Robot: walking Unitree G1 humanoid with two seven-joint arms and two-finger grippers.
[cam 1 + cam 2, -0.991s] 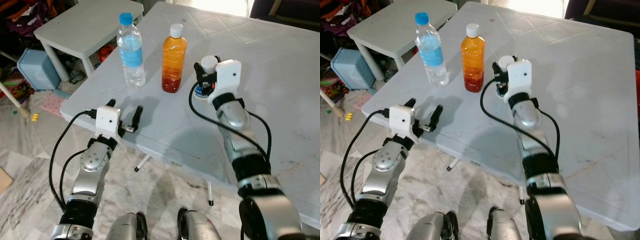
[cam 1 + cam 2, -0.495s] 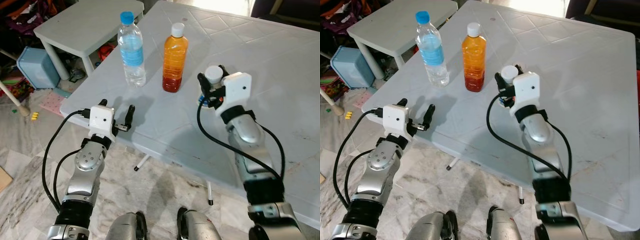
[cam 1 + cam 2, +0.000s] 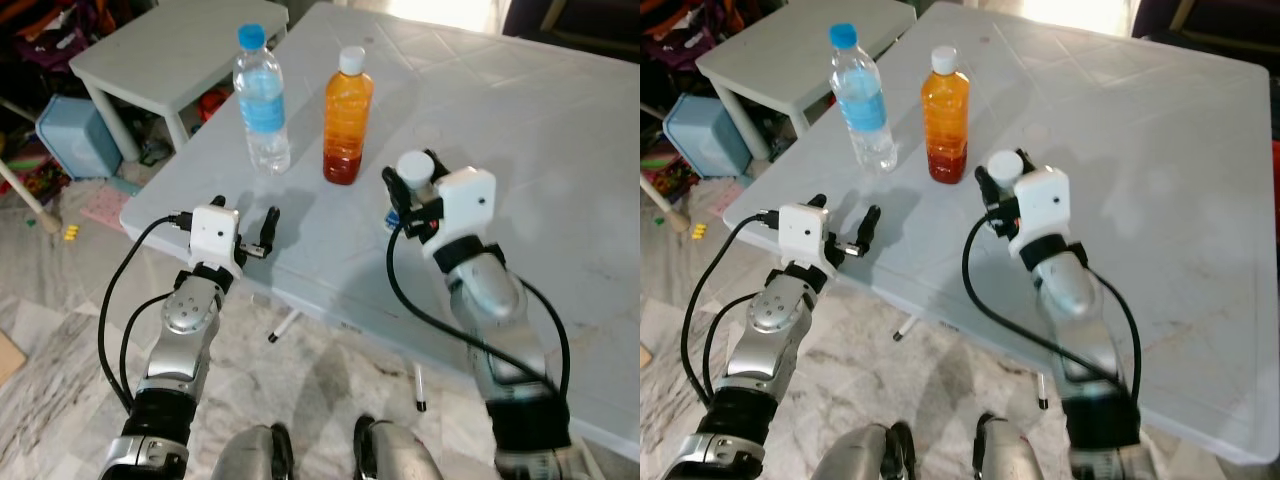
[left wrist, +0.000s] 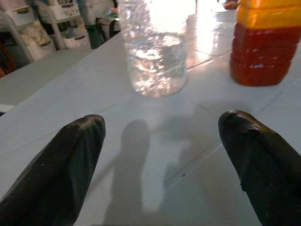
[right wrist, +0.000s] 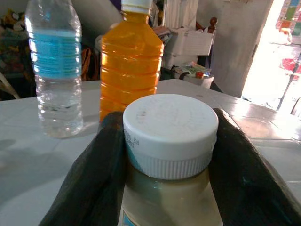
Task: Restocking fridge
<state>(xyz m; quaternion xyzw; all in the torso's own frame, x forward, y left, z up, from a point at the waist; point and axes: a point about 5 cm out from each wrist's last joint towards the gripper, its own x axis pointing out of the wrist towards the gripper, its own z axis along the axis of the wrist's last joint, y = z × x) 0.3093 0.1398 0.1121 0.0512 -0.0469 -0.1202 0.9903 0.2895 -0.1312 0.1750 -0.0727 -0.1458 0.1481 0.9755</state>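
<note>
Head views: right gripper pinched a white-capped jar above the grey table, orange bottle and water bottle beyond; left wrist view: left gripper spread wide; right wrist view: fingers flanked the jar's cap.

Cluttered home, white plastic table; marble floor, toys

The right gripper has drawn its white-capped jar back toward the table's near edge — away from the bottles.
</note>
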